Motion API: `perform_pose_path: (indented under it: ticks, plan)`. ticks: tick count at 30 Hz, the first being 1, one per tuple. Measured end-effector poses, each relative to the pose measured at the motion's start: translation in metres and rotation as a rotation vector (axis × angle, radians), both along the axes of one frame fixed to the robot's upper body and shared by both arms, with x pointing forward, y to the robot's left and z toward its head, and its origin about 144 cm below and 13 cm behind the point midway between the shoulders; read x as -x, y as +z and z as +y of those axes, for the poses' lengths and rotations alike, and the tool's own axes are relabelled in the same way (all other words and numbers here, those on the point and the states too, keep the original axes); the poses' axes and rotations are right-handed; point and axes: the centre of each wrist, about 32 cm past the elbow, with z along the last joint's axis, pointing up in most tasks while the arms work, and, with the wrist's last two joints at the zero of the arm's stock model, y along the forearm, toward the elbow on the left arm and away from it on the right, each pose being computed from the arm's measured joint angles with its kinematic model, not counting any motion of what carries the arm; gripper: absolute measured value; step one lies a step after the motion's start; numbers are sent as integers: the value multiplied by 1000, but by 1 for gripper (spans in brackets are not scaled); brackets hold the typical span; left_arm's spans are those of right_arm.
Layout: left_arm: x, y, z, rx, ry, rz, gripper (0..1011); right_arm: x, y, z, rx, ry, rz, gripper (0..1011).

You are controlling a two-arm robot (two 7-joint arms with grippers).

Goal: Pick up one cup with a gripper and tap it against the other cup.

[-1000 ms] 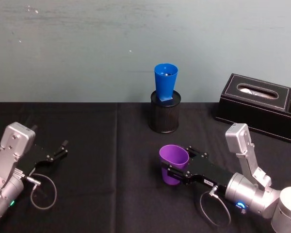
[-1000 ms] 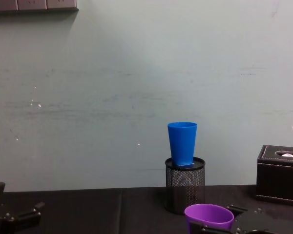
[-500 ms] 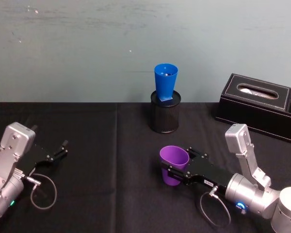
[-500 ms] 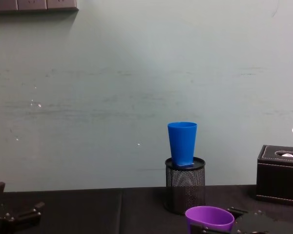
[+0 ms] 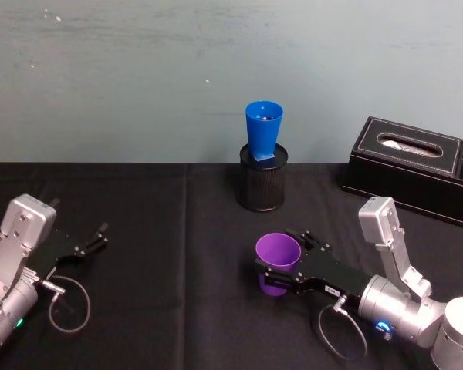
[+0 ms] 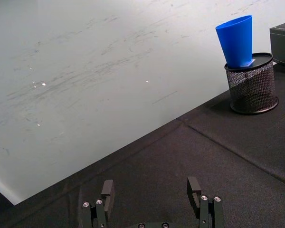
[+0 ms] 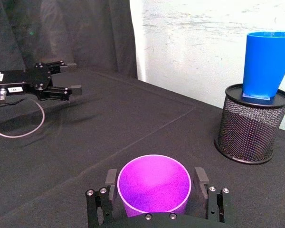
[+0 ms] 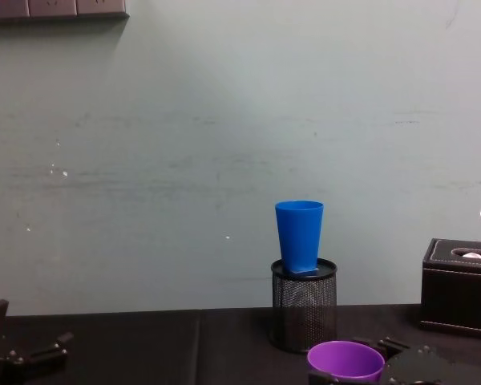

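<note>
Since the earlier frames the purple cup [image 5: 278,264] has shifted slightly right and down in the head view, let go as the right gripper's jaws opened.

Head view: the purple cup sits upright, lower centre, on the black table [image 5: 177,254], between the right gripper's jaws, which are open around it. The blue cup [image 5: 263,131] stands on the black mesh pen holder [image 5: 261,183], upper centre, well apart from the purple cup. A black tissue box [image 5: 413,165] lies at the right edge. The left gripper [image 5: 99,237] rests at lower left, jaws parted and holding nothing.

Left wrist view: the left gripper [image 6: 149,192] shows spread fingers at the bottom; the blue cup [image 6: 236,40] stands on the holder at upper right.

Right wrist view: the purple cup [image 7: 153,185] stands between the fingers [image 7: 201,180] at bottom centre; the blue cup [image 7: 266,64] is at right.

Chest view: the purple cup's rim [image 8: 345,361] shows at the bottom, right of centre, below the blue cup [image 8: 298,235].
</note>
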Motion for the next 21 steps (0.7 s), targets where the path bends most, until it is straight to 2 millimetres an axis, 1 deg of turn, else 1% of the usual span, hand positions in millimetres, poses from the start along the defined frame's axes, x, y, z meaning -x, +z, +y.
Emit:
perform_pose_path:
  ticks: [4,6,9,11,12,13,14,17,21]
  plan:
    - [0,0,0,0,0,0,1005,0,0,0,0,0,0,1000]
    - [0,0,0,0,0,0,1005,1,4,1,-3,6,-17,1000]
    - [0,0,0,0,0,0,1005,2,17,3,-25,11,-72,1000]
    - [0,0,0,0,0,0,1005,3,20,4,-33,10,-84,1000]
    - [0,0,0,0,0,0,1005,4,28,4,-58,-9,-118,1000]
    - [0,0,0,0,0,0,1004,4,28,4,-58,-9,-118,1000]
    - [0,0,0,0,0,0,1005,5,33,4,-71,-30,-141,1000]
    - [0,0,0,0,0,0,1004,8,40,7,-71,-91,-172,1000]
    - [0,0,0,0,0,0,1005,13,46,14,-57,-262,-170,1000]
